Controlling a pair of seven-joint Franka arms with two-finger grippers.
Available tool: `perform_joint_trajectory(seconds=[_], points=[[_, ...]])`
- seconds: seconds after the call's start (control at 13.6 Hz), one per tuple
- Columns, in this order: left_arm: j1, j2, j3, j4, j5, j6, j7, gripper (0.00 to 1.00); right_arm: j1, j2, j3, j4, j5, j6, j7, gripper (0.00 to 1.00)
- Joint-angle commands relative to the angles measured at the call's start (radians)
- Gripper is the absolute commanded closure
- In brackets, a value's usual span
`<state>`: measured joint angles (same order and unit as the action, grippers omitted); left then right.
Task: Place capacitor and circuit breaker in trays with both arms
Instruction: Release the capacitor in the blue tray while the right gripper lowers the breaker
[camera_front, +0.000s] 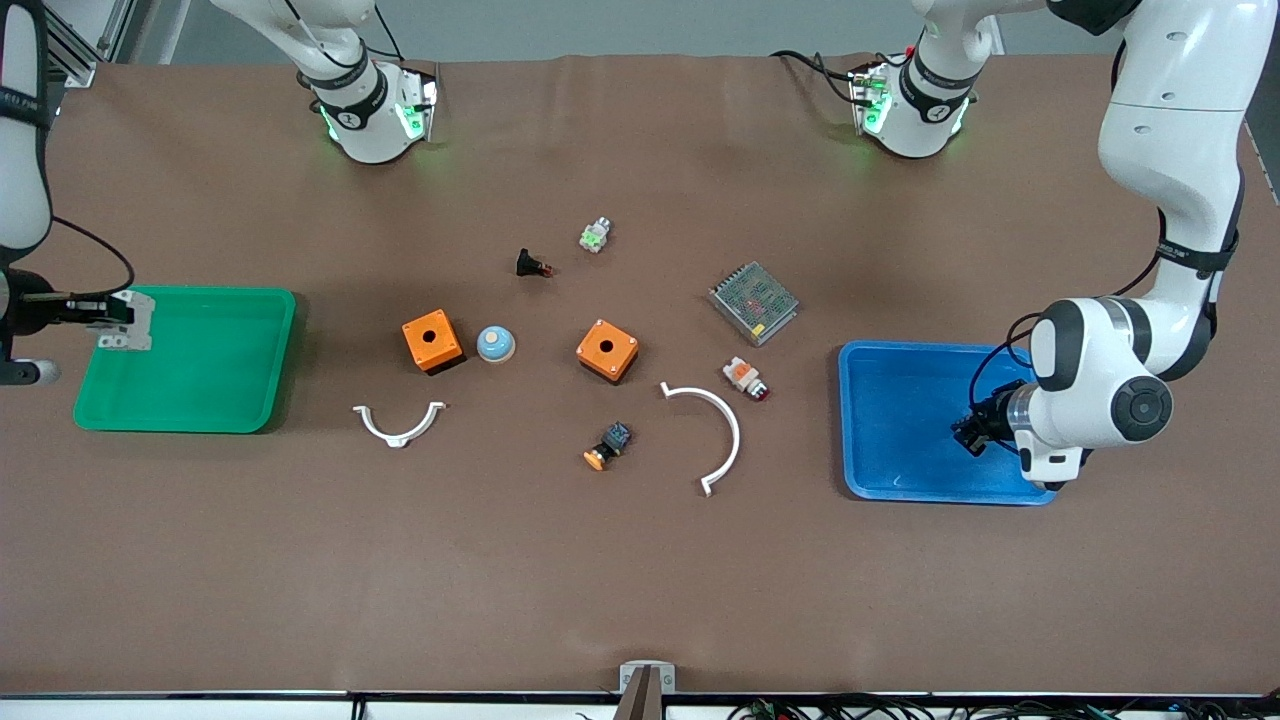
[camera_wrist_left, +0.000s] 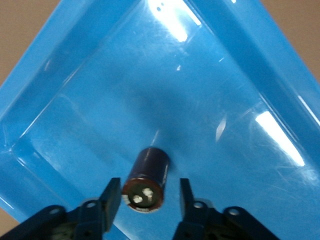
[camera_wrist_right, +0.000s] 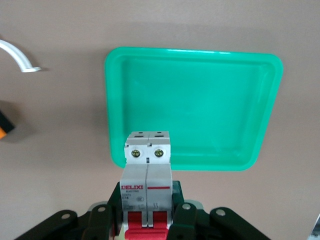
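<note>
Orange-capped button (camera_front: 607, 447) lies lowest, well clear of both trays; left gripper (camera_wrist_left: 146, 200) low in blue tray (camera_front: 900, 480), jaws parted with gaps either side of capacitor (camera_wrist_left: 146, 179), its long axis running away from the fingers; right gripper (camera_wrist_right: 147, 212) clamps circuit breaker (camera_wrist_right: 147, 172) over green tray's (camera_wrist_right: 190, 165) rim.

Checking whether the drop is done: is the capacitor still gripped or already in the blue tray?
Released, in the tray: the capacitor lies on its side on the blue tray floor, between the left hand's open fingers, which don't touch it.
</note>
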<state>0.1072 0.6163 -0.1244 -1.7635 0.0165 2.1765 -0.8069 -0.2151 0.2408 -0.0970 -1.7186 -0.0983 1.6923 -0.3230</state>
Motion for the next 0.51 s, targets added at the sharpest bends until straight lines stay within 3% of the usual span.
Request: perform_joint_trajectory(seconds=[0.0,0.15,0.44], points=[[0.002,-0.108,-0.008,-0.004,0.022,-0.047,0.015,0.00,-0.055,0.044,0.025,-0.038,-0.023,0.102,-0.057,0.79],[0.011,-0.206,-0.006,0.039,0.022,-0.176,0.105,0.00,-0.082,0.092,0.025,-0.053,-0.021,0.179,-0.109,0.79],[0.042,-0.276,0.002,0.218,0.035,-0.322,0.294,0.00,-0.113,0.172,0.026,-0.053,-0.012,0.273,-0.133,0.79]])
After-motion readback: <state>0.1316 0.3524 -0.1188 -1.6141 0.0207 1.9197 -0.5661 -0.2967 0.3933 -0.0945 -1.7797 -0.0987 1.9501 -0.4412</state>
